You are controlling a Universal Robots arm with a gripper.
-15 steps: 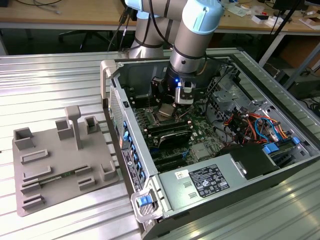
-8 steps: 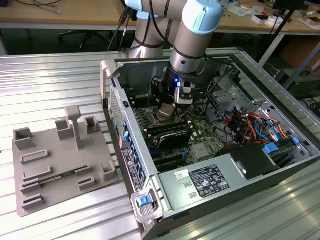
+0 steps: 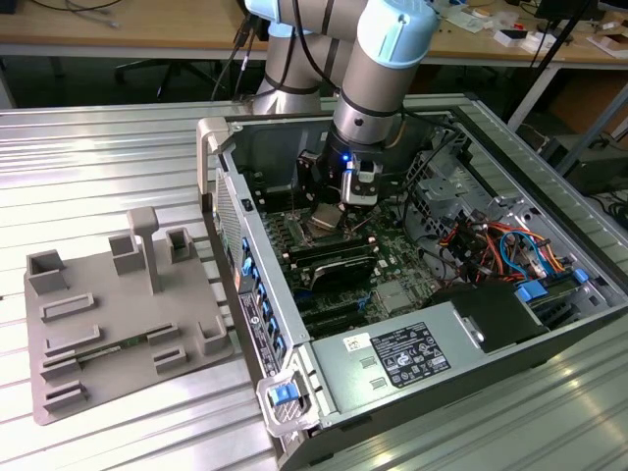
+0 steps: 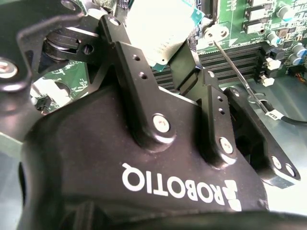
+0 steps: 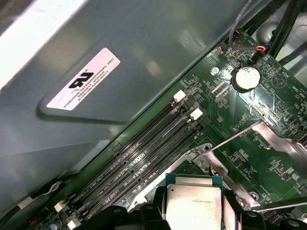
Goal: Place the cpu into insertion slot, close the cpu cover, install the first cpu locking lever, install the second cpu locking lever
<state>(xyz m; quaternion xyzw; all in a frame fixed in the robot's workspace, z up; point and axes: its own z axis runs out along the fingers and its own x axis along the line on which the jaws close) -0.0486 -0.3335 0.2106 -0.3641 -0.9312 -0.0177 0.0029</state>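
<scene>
— Fingers (image 4: 130,64)?
— Clamped on the cpu (image 5: 194,199); the gripper (image 5: 193,216) holds it over the green board (image 5: 249,163), beside the long memory slots (image 5: 144,154).
— Any print?
— White label (image 5: 84,79) with black print on the grey case wall (image 5: 158,43); white lettering (image 4: 177,184) on the gripper's body.

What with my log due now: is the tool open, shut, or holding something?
Tool: closed on the cpu.

Silvery-grey cpu (image 5: 193,206), teal-green rim, between fingers of black gripper (image 4: 156,40); gripper body bore white lettering. Beneath gripper, circuit board (image 5: 230,158) was green, memory slots (image 5: 144,160) black. Beside gripper, grey case wall (image 5: 144,43) carried white label (image 5: 84,79).
</scene>
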